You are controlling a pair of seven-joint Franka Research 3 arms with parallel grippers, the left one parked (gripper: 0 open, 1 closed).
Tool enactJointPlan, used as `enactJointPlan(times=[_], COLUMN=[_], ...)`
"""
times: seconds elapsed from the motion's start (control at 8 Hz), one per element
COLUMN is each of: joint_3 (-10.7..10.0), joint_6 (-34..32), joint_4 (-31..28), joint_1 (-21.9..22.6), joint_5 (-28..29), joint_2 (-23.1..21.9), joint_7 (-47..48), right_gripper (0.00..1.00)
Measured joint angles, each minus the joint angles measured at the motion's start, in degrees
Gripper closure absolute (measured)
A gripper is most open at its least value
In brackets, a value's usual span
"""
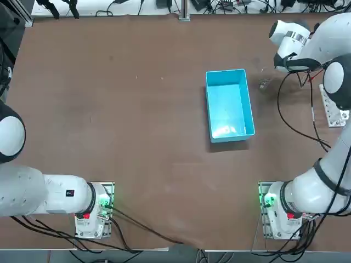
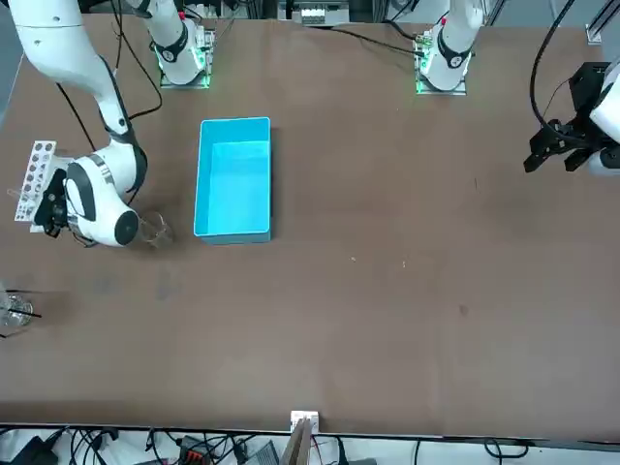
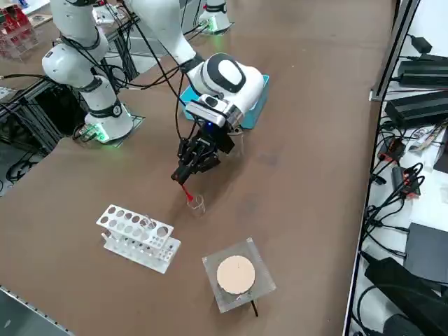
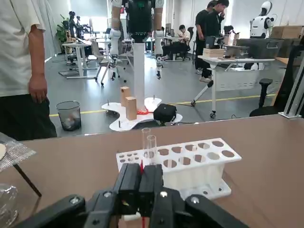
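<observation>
My right gripper [image 3: 183, 178] hangs low over the table's right end, jaws pressed together on a thin red-tipped rod [image 3: 187, 194]. The rod's red tip reaches the rim of a small clear cup [image 3: 197, 204] standing just below. In the wrist view the fingers [image 4: 128, 183] meet around a red sliver of the rod [image 4: 141, 166]. A white tube rack [image 4: 190, 164] stands close ahead of the gripper with two clear tubes [image 4: 148, 143] upright in it. The rack [image 3: 136, 235] lies beyond the cup, toward the table's edge.
A blue bin [image 1: 229, 104] sits behind the arm, partly hidden by the wrist [image 3: 255, 105]. A clear beaker [image 2: 155, 230] stands beside it. A clear square plate with a tan disc [image 3: 236, 274] lies near the table corner. A person [image 4: 19, 71] stands beyond the table edge.
</observation>
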Motion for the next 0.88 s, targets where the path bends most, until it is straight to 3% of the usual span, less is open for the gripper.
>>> enactJointPlan(times=[0.5, 0.88], joint_3=[0.11, 0.14], joint_6=[2.06, 2.13], joint_4=[-0.02, -0.3], joint_1=[0.02, 0.05], joint_5=[0.0, 0.0], joint_2=[-0.27, -0.26], joint_7=[2.08, 2.94], right_gripper=[0.98, 0.86])
